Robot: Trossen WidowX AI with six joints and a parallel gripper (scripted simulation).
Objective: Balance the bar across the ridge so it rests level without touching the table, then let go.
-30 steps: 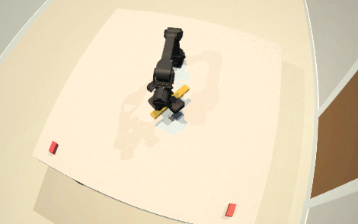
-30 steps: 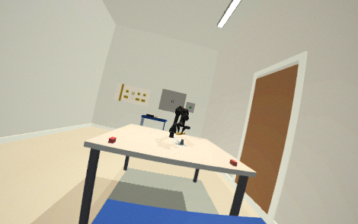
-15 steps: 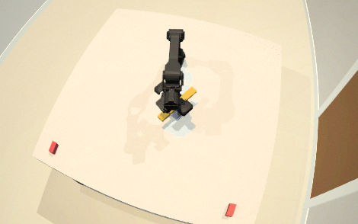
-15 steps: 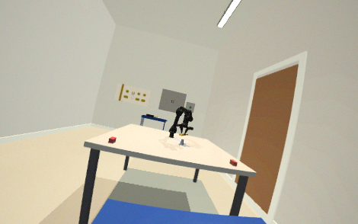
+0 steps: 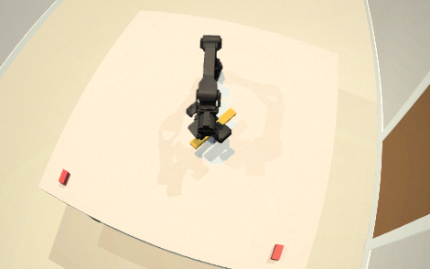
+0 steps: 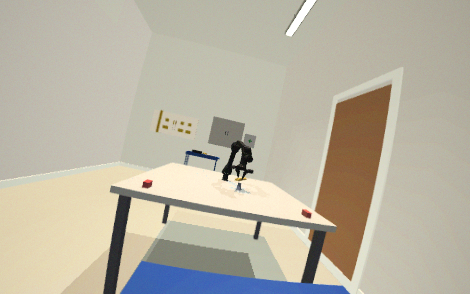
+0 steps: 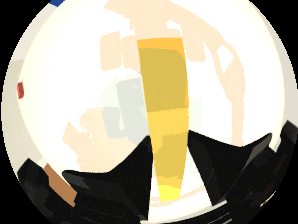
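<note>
Jutting out left and right of the tool [image 5: 209, 130] [image 6: 242, 177] [image 7: 170, 135], the bar [image 5: 227, 116] [image 6: 241, 179] [image 7: 167, 120] is gripped and lifted; the ridge [image 6: 239, 187] stands below. Lowering, levelling and release seem left. From above, the tool covers the bar's middle; I can't judge its balance point over the ridge.

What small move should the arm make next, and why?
Probably lower the bar a little, kept level, checking that its middle lies over the ridge: the claw grips it, and the exterior view shows it above the ridge with a gap between.
</note>
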